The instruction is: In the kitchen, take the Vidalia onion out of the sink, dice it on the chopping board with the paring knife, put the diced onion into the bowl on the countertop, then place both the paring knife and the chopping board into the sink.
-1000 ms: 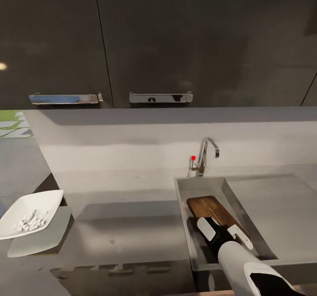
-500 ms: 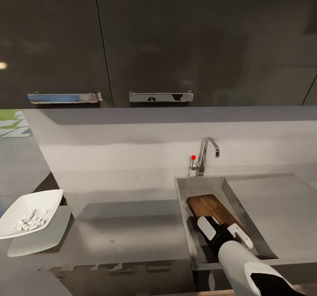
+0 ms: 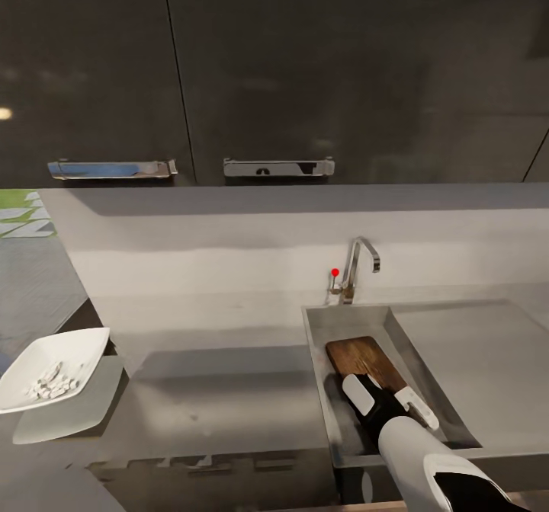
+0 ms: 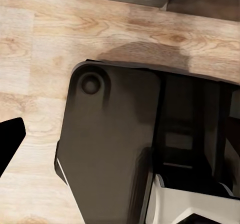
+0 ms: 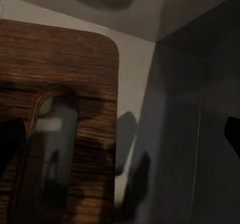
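The brown chopping board [image 3: 364,358] lies slanted inside the sink [image 3: 316,344], its handle slot [image 5: 52,129] close under my right wrist camera. My right gripper [image 3: 379,392] hangs in the basin over the board's near end. It is open, with one white finger [image 3: 357,395] over the board and the other out past its edge. The white bowl [image 3: 80,344] sits at the far left on the countertop [image 3: 221,398] and holds diced onion pieces [image 3: 49,381]. The paring knife is hidden from me. One dark fingertip [image 4: 10,144] of my left gripper shows at the picture's edge, over a wooden floor.
A chrome faucet [image 3: 360,262] with a red knob [image 3: 335,273] stands behind the basin, and the drainboard [image 3: 488,360] spreads to its right. Dark wall cabinets [image 3: 305,78] with chrome handles hang above. The robot's dark base [image 4: 110,149] lies under the left wrist.
The board's far end has shifted slightly to the right in the basin. My right gripper has hardly moved.
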You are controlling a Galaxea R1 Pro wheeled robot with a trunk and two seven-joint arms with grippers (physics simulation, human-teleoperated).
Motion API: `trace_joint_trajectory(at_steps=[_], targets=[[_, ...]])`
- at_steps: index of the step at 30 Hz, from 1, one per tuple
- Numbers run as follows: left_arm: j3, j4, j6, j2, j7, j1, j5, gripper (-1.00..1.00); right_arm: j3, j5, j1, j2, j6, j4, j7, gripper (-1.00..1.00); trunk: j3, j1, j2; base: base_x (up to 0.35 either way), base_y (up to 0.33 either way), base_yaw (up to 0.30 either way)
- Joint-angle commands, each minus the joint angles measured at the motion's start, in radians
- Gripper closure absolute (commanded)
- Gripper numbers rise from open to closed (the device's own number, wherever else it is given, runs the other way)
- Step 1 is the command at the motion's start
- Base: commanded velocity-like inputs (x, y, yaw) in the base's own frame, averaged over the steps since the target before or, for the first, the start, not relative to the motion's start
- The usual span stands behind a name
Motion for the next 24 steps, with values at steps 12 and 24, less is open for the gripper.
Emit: trace_joint_trajectory(at_steps=[12, 24], targets=[[-0.004, 0.000, -0.002, -0.001, 0.004, 0.000, 0.009, -1.00, 0.056, -0.003, -0.001, 0.015, 0.138, -0.359, -0.058, -1.00, -0.002, 0.001, -0.002, 0.000, 0.000, 0.000], [-0.004, 0.001, -0.001, -0.001, 0.004, 0.000, 0.009, -1.00, 0.267, -0.016, 0.019, 0.021, 0.570, -0.892, -0.071, -1.00, -0.002, 0.001, -0.002, -0.032, 0.015, 0.000]])
